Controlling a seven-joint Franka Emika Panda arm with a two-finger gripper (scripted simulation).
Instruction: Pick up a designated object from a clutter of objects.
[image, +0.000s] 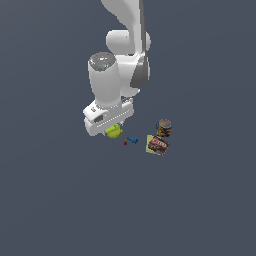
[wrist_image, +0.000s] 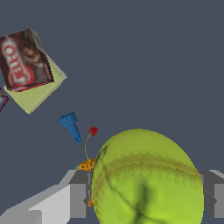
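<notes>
Your fingers (wrist_image: 78, 200) sit spread on either side of the tennis ball (wrist_image: 146, 179), which lies squarely between them, just beside the blue piece (wrist_image: 71, 126); whether they grip it cannot be told.

Yellow-green tennis ball (wrist_image: 146, 177) (darker seam lines) — blue piece (wrist_image: 71, 126), red-brown box (wrist_image: 24, 59), tiny red piece (wrist_image: 92, 130).

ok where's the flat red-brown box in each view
Exterior view: the box lies toward the exterior view's right of the gripper, just below the dark can.
Wrist view: the box shows large and tilted, far from the tennis ball that fills the foreground.
Shared landmark: the blue piece, between box and ball in both.
</notes>
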